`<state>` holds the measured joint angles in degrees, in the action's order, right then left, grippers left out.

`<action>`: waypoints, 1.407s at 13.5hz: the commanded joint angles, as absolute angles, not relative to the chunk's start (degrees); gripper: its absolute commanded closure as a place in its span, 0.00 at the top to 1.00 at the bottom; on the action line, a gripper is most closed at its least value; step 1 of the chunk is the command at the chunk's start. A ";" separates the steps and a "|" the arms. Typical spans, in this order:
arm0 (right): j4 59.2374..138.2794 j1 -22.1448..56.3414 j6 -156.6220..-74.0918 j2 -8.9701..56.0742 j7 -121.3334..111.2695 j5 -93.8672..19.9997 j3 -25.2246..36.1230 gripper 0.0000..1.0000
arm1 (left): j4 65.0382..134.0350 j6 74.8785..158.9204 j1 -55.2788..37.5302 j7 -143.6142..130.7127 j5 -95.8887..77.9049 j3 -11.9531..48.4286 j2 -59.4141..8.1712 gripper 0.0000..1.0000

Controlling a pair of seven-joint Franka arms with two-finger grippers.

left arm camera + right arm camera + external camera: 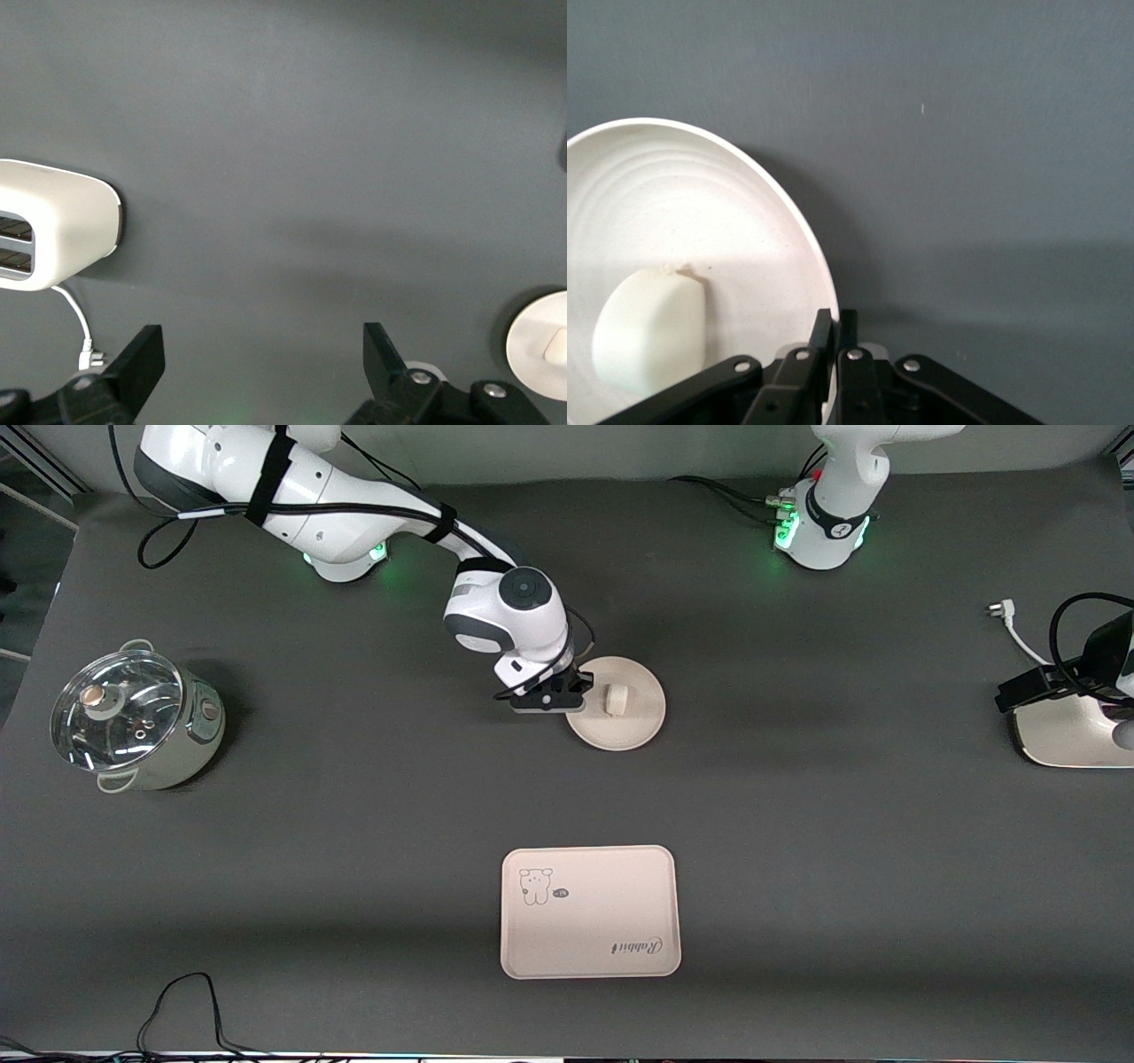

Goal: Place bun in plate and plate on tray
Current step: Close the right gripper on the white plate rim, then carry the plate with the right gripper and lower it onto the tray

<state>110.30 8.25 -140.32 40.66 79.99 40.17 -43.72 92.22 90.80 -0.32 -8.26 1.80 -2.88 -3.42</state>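
The round cream plate (633, 722) lies in the middle of the table, farther from the front camera than the tray (591, 911). The white bun (615, 698) lies in the plate. My right gripper (567, 691) is at the plate's rim on the side toward the right arm's end. In the right wrist view its fingers (836, 323) are shut on the rim of the plate (682, 204), with the bun (651, 332) close beside them. My left gripper (263, 345) is open and empty and waits above the toaster at the left arm's end.
A white toaster (1063, 735) with a cord and plug (999, 609) stands at the left arm's end. A cream electric pot with a glass lid (133, 717) stands at the right arm's end. The tray has a bear drawing and "Rabbit" script.
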 commanded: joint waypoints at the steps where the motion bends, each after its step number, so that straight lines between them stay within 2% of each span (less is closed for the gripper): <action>1: 104.96 7.65 -135.81 41.48 77.98 38.43 -43.77 0.00 | 90.44 89.91 -0.53 -8.52 2.20 -2.46 -4.31 1.00; 4: 93.38 7.38 -127.64 41.48 67.35 27.98 -43.51 0.00 | 90.00 89.82 -0.70 -8.17 2.46 -2.37 -4.31 1.00; 6: 87.04 6.16 -126.83 41.57 61.20 23.14 -42.02 0.00 | 90.00 89.65 -0.62 -7.39 2.55 -2.37 -4.48 1.00; 8: 80.72 6.15 -126.83 42.71 53.04 17.87 -37.47 0.00 | 89.83 88.51 -0.79 -7.29 2.55 -2.29 -4.40 1.00; 11: 70.17 6.15 -126.83 47.88 47.13 16.08 -33.68 0.00 | 89.21 87.89 -0.70 -7.47 2.46 -1.58 -4.31 1.00; 14: 60.67 6.15 -129.01 56.66 42.19 16.26 -30.68 0.00 | 89.73 87.89 -0.70 -7.56 1.67 -1.58 -3.96 1.00; 17: 59.94 6.42 -139.27 63.00 41.92 16.26 -29.01 0.00 | 89.74 86.84 -0.35 -7.30 1.67 -1.76 -3.96 1.00; 19: 59.94 6.50 -140.80 64.16 42.01 16.26 -29.00 0.00 | 89.56 84.99 -0.53 -7.47 1.41 -1.76 -3.95 1.00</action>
<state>63.58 5.09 -140.34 62.27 43.51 17.35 -29.24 90.87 87.22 -0.35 -8.02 1.72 -1.56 -3.78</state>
